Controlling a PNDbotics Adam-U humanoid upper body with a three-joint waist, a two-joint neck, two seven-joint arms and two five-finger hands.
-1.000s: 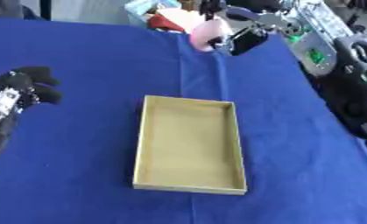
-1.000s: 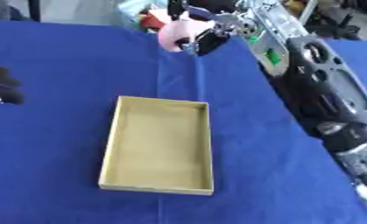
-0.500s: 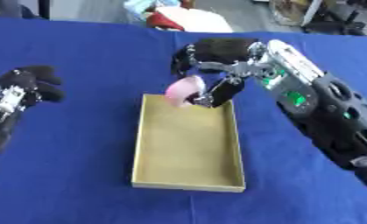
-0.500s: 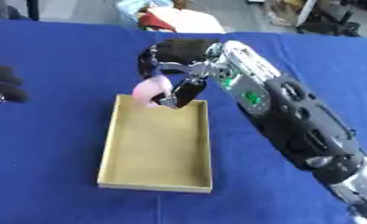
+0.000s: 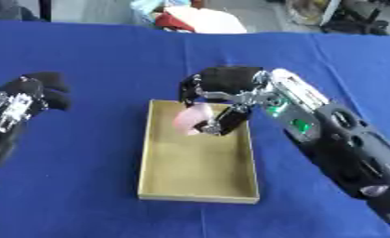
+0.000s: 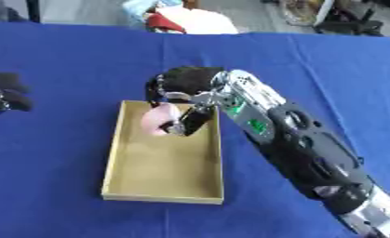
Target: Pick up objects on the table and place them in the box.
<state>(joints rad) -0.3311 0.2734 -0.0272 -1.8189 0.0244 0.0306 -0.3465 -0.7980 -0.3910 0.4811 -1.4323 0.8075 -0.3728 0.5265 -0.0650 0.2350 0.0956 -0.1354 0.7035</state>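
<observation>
Blue cloth (image 5: pixel 84 56) lies bare all round the box (image 5: pixel 157 186), over whose far end the right hand (image 5: pixel 222 90) pinches a pink object (image 5: pixel 191 119), while the left hand (image 5: pixel 31 95) hovers curled at the left edge.

Item count, visible inventory:

- Box (image 5: pixel 160 153): one, tan, open-topped, on the cloth
- Pink object (image 5: pixel 193 119): one, over the far end of the box, between the fingers of the right hand
- Hands: two. Right hand (image 5: pixel 220 95), one, curled round the pink object. Left hand (image 5: pixel 25 100), one, at the left edge, fingers curled, nothing in it
- Blue cloth (image 5: pixel 92 60): one, covering the table
- Pile (image 5: pixel 185 18) beyond the far edge: red, white and pale blue items; number cannot be told
</observation>
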